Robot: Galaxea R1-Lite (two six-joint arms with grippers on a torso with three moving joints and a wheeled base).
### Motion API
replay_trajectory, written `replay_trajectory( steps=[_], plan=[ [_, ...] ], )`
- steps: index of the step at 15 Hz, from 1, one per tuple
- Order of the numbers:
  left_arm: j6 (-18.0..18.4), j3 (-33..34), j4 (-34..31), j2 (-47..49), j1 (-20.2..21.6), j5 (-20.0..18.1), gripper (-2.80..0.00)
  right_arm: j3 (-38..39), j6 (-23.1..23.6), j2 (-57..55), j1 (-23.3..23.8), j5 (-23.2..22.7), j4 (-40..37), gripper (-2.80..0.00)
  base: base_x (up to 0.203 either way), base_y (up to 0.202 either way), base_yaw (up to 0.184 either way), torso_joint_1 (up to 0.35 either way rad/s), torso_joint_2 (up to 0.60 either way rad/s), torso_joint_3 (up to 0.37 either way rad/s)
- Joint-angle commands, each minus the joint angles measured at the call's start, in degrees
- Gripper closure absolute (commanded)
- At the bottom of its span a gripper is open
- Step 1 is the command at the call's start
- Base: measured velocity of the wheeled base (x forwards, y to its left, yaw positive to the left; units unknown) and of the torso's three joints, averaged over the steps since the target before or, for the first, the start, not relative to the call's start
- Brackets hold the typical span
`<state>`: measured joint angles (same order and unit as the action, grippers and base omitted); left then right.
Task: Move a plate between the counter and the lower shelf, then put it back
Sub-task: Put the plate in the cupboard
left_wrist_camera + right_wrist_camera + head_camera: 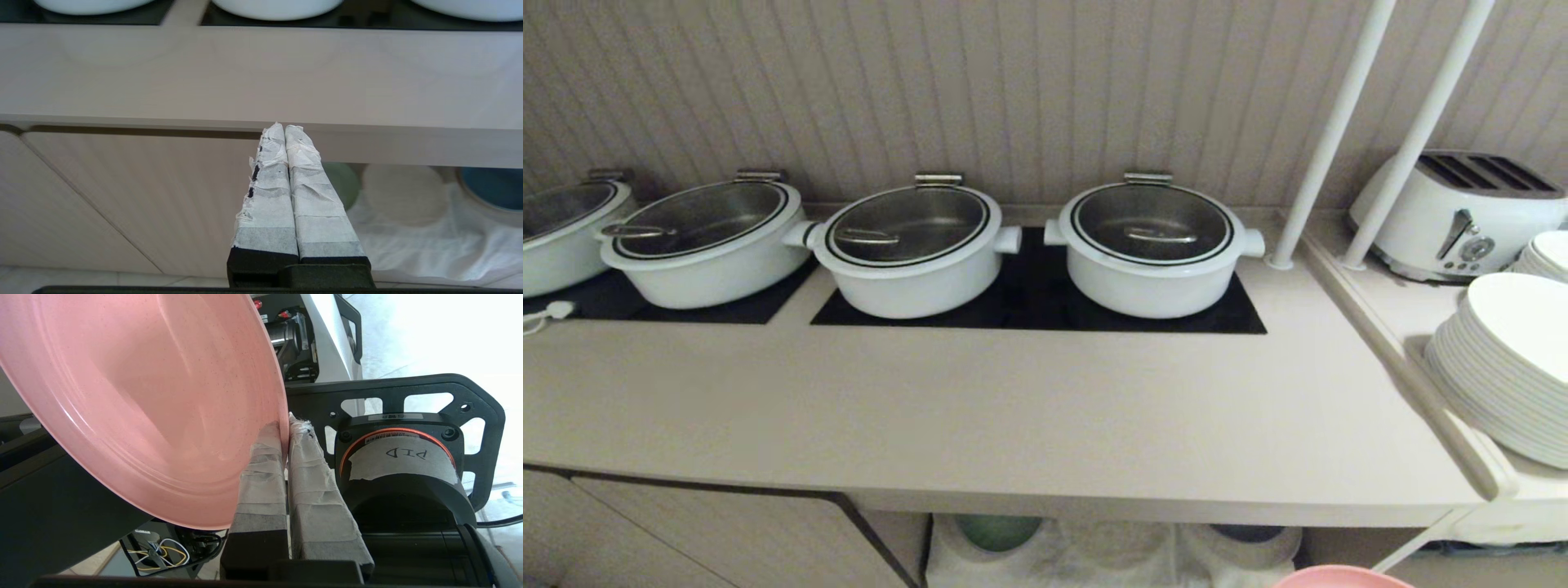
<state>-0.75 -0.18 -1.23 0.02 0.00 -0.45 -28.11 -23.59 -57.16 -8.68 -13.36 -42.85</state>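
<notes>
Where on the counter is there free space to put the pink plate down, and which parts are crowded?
The right gripper holds the pink plate by its rim. The counter is bare in a wide strip between the white pots and its front edge. The back row is crowded with pots. The side ledge holds stacked white plates and a toaster.

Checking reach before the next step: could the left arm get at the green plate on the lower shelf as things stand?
Probably yes: the left gripper, shut and empty, points toward the shelf opening, with nothing between it and the green plate. The counter overhangs above.
</notes>
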Motion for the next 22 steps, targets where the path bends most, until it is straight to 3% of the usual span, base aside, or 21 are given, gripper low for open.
replay_trajectory(
  steps=[1,22],
  plan=[
    [-0.04,0.01,0.0,-0.02,0.0,0.01,0.0,-0.01,-0.14,0.03,-0.02,-0.09,-0.21,0.0,0.0,-0.171,0.004,-0.006,0.0,0.002],
    [-0.04,0.01,0.0,-0.02,0.0,0.01,0.0,-0.64,-0.32,3.01,-0.02,-2.28,-0.56,0.0,0.0,-0.009,0.0,0.0,0.0,0.0]
  ],
)
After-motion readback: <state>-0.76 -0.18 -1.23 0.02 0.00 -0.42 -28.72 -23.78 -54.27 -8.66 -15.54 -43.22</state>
